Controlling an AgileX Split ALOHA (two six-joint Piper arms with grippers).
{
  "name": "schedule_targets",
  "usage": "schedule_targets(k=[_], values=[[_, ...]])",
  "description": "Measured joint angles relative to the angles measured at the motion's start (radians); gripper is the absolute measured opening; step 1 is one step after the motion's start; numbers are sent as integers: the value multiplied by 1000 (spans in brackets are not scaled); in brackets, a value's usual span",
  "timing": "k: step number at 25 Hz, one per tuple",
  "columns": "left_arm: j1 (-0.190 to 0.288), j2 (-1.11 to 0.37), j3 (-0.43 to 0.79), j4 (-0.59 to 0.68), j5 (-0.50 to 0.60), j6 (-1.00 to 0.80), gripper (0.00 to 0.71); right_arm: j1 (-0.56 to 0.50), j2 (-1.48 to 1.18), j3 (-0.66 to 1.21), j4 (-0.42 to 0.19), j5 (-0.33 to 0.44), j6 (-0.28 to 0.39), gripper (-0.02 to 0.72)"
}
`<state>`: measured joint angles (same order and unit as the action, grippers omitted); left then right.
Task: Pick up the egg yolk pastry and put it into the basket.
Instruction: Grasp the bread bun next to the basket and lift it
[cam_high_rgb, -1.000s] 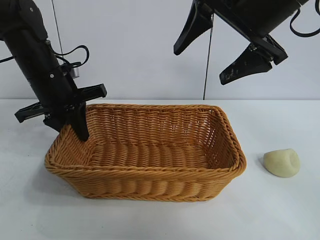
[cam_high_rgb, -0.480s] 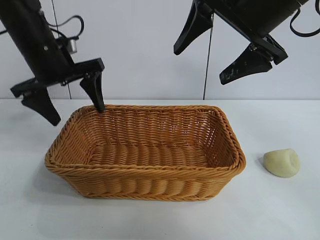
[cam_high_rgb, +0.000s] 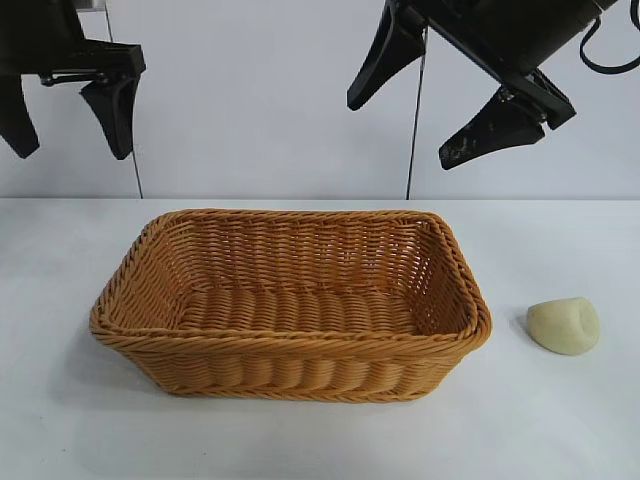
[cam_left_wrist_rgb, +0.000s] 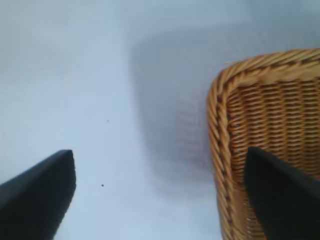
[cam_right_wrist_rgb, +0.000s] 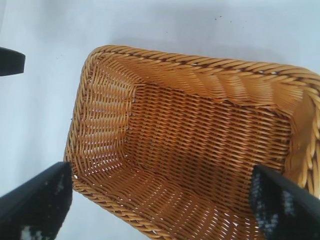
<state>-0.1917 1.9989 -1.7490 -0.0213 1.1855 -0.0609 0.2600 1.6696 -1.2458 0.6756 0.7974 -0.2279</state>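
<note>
The egg yolk pastry (cam_high_rgb: 564, 325), a small pale cream lump, lies on the white table to the right of the basket, apart from it. The orange-tan wicker basket (cam_high_rgb: 300, 345) stands in the middle with nothing inside. My left gripper (cam_high_rgb: 68, 150) hangs open high above the table, beyond the basket's left end; its wrist view shows the basket's corner (cam_left_wrist_rgb: 220, 100) under one finger (cam_left_wrist_rgb: 280, 195). My right gripper (cam_high_rgb: 400, 133) is open and holds nothing, high over the basket's right half, looking down into the basket (cam_right_wrist_rgb: 200, 65). Neither wrist view shows the pastry.
A white tabletop (cam_high_rgb: 560, 420) surrounds the basket, with a pale wall behind. Thin vertical cables (cam_high_rgb: 415, 120) hang at the back. One finger of the left gripper (cam_right_wrist_rgb: 10, 61) shows at the edge of the right wrist view.
My left gripper has risen from the basket's left rim, moved up and to the left, and opened wide. The right arm, the basket and the pastry have stayed in place.
</note>
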Motion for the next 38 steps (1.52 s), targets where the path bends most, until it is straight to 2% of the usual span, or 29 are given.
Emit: schedule_targets(k=[8, 15, 19, 24, 29, 38], values=[[144, 0, 0, 27, 23, 0, 653, 0, 0, 0, 0, 0, 0, 686], [154, -15, 9, 21, 28, 6, 653, 0, 0, 0, 0, 4, 0, 686], [154, -108, 88, 21, 27, 7, 653, 0, 0, 0, 0, 11, 1, 686], [154, -328, 317, 21, 26, 29, 653, 0, 0, 0, 0, 15, 1, 686], [154, -617, 591, 21, 28, 33, 653, 0, 0, 0, 0, 16, 1, 686], [154, -1104, 996, 21, 26, 28, 653, 0, 0, 0, 0, 17, 1, 686]])
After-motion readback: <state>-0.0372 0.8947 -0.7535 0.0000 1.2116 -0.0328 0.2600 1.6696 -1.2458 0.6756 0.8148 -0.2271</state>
